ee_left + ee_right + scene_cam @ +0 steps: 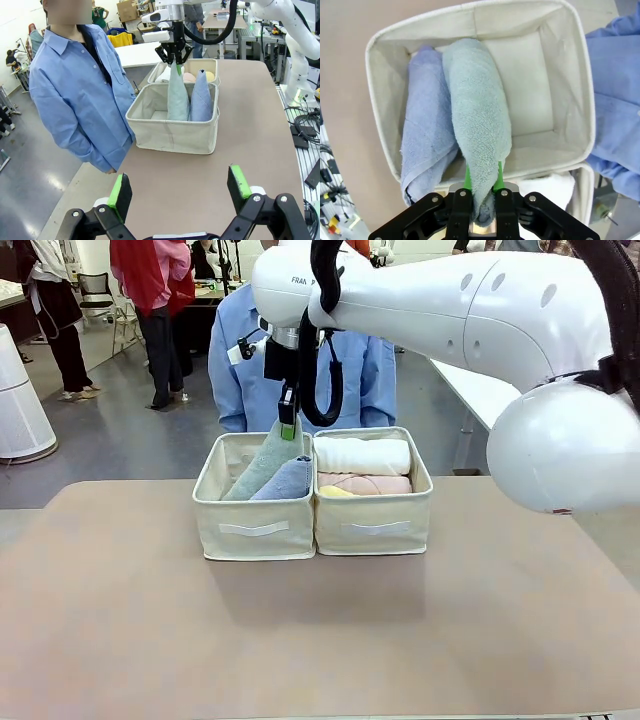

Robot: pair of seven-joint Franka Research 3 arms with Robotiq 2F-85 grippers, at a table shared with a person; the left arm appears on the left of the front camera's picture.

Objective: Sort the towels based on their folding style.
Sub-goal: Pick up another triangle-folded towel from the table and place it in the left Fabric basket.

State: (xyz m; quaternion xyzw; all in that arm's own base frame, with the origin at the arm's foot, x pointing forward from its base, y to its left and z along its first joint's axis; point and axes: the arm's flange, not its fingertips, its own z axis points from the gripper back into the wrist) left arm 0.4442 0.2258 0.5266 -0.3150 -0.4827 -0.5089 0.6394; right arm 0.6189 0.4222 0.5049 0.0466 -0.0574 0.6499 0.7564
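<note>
The left pincer (180,192) hangs above the desk (300,640) near one of its short edges, its green-padded fingers (239,181) spread wide with nothing between them. Farther along, toward the desk's far long edge, two beige fabric bins stand side by side, touching. In the left bin (254,528), the grey-green cone towel (268,460) stands upright with its base inside the bin, and the right pincer (288,427) is clamped on its pointed tip from above. The lavender-blue cone towel (288,482) stands just beside it, touching it, against one wall of the same bin. The right bin (372,525) holds the rolled towels lying flat: a white roll (362,455) at the back, a pink roll (365,483) in front of it, and a bit of a yellow roll (335,492) at the front left corner. Beyond the bins, at the far edge, stands a person in a blue shirt (75,95).
</note>
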